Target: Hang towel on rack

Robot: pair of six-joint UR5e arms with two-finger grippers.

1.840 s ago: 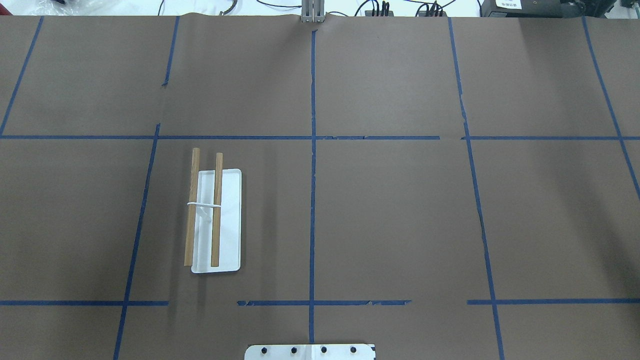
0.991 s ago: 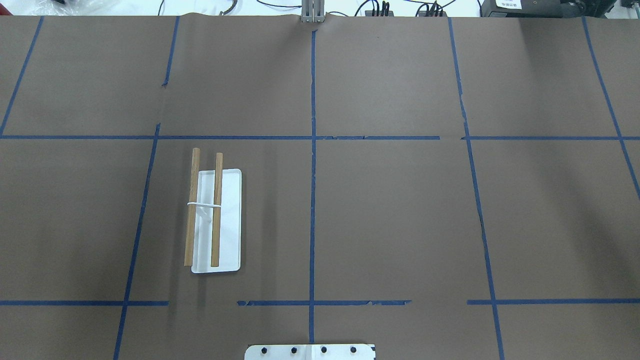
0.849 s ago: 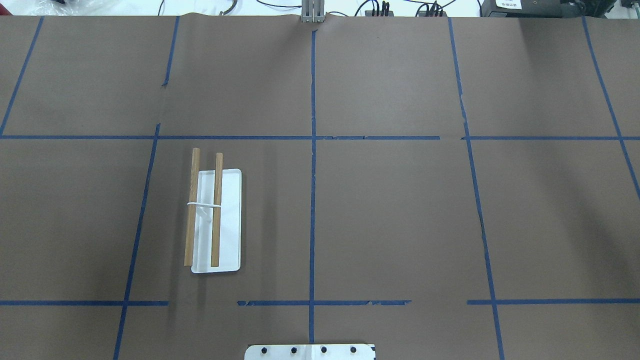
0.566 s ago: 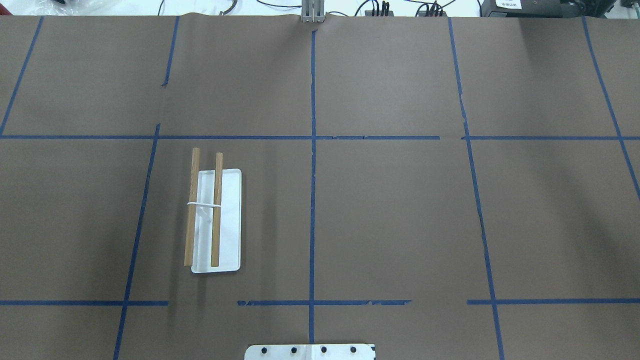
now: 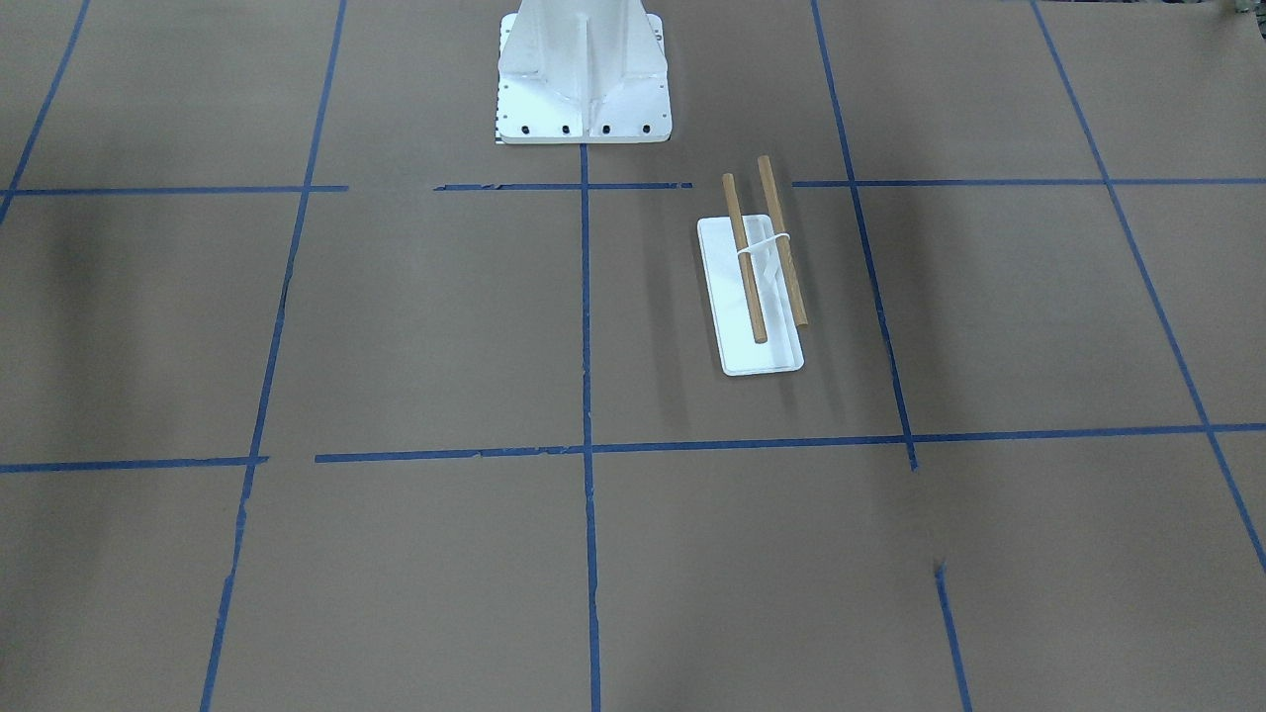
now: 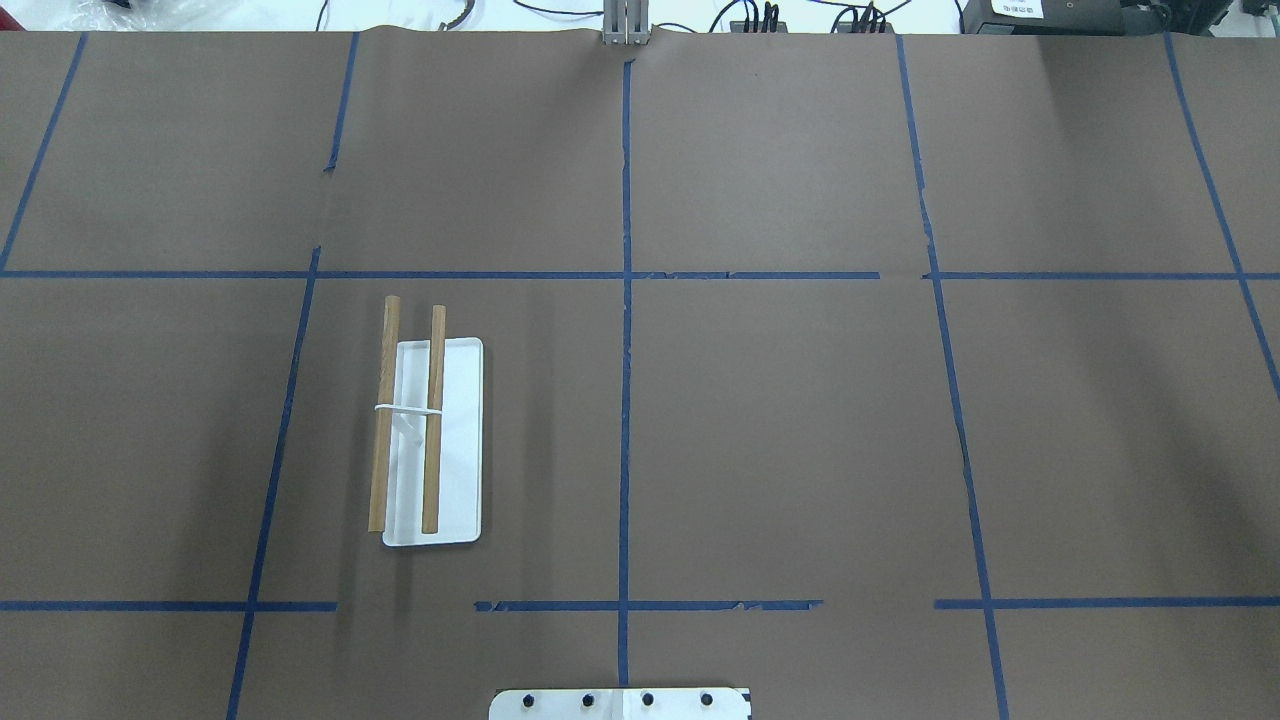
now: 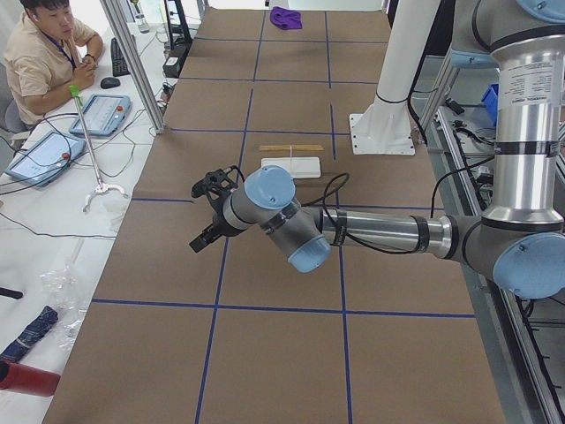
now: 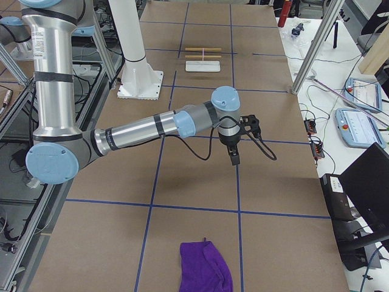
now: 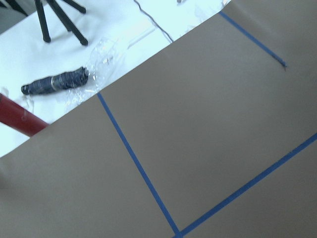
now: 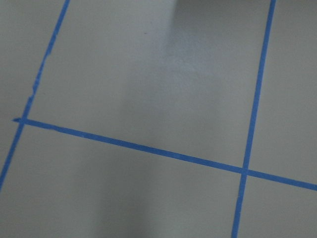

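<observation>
The rack (image 6: 460, 440) is a white flat base with two parallel wooden rods (image 6: 434, 420); it stands on my left half of the table, and shows in the front view (image 5: 720, 282) and both side views (image 7: 291, 166) (image 8: 202, 66). The purple towel (image 8: 205, 267) lies crumpled at the table's right end, far from the rack, and is small in the left side view (image 7: 285, 17). My left gripper (image 7: 205, 219) hovers over the table's left part, and my right gripper (image 8: 234, 157) over its right part. They show only in the side views, and both are open.
The large white bolted pedestal (image 5: 584, 79) stands at the near middle edge of the table (image 6: 620, 703). Blue tape lines grid the brown table cover. An operator (image 7: 44, 53) sits off the far side, toward the right end. A red cylinder (image 9: 17, 121) and a dark bundle (image 9: 54, 82) lie off the left end.
</observation>
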